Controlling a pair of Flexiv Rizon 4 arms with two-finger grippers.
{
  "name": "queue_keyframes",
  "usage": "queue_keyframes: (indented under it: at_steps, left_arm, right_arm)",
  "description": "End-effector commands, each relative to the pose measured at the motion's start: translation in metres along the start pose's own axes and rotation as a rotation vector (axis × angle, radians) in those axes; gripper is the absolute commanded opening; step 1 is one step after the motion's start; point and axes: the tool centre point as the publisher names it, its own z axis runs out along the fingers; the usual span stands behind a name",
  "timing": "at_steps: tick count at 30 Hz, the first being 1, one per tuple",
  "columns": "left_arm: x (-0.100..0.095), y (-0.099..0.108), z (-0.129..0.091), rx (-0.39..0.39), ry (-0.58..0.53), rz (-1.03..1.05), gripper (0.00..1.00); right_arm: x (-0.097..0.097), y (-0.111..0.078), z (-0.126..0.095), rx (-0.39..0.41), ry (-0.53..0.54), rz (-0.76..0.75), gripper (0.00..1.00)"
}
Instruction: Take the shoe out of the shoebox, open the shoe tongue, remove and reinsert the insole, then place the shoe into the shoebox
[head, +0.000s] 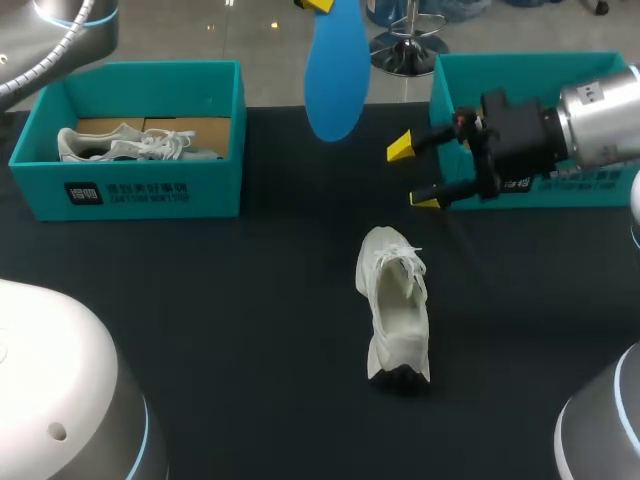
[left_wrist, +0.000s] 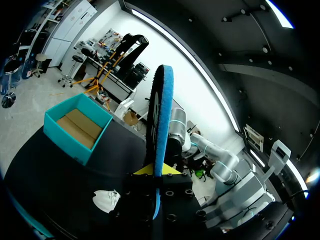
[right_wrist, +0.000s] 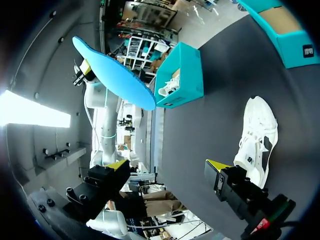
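A blue insole (head: 335, 70) hangs high over the table's far middle, with my left gripper (head: 318, 5) shut on its upper end. In the left wrist view the insole (left_wrist: 161, 125) stands edge-on between that gripper's (left_wrist: 156, 172) fingers. The white shoe (head: 395, 305) lies on the black table near the middle, its opening facing up and its toe towards the back. My right gripper (head: 414, 174) hovers open behind and to the right of the shoe, level with the insole's lower end and apart from it. In the right wrist view the gripper (right_wrist: 167, 165) holds nothing, and the insole (right_wrist: 112, 72) and shoe (right_wrist: 257, 137) lie ahead.
A teal shoebox (head: 215, 190) at the back left holds another white shoe (head: 125, 143). A second teal shoebox (head: 450, 85) stands at the back right, behind my right arm. My arms' round bases fill the near corners.
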Motion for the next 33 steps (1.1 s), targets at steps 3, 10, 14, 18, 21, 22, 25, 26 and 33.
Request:
queue_keyframes:
  at_steps: [3,10,14,18,21,22,25,26,33]
  left_arm:
    - [0.0,0.0,0.0,-0.002,0.001,0.001,0.0]
    - [0.0,0.0,0.0,-0.002,0.001,0.001,0.0]
    - [0.0,0.0,0.0,-0.002,0.001,0.001,0.0]
    - [0.0,0.0,0.0,-0.002,0.001,0.001,0.0]
    - [0.0,0.0,0.0,-0.002,0.001,0.001,0.0]
    - [0.0,0.0,0.0,-0.002,0.001,0.001,0.0]
    - [0.0,0.0,0.0,-0.002,0.001,0.001,0.0]
    - [0.0,0.0,0.0,-0.002,0.001,0.001,0.0]
    - [0.0,0.0,0.0,-0.002,0.001,0.001,0.0]
  right_arm:
    - [0.011,0.011,-0.007,-0.07,0.041,0.089,1.0]
    - [0.028,0.019,0.0,-0.023,0.114,0.092,1.0]
    - [0.029,0.019,0.002,-0.05,0.058,0.093,1.0]
    - [0.029,0.019,0.002,-0.05,0.058,0.093,1.0]
    - [0.029,0.019,0.002,-0.05,0.058,0.093,1.0]
    - [0.029,0.019,0.002,-0.05,0.058,0.093,1.0]
    - [0.023,0.017,-0.005,-0.036,0.095,0.15,1.0]
    - [0.022,0.016,-0.007,-0.033,0.124,0.167,1.0]
    - [0.028,0.011,0.002,0.021,0.233,0.272,1.0]
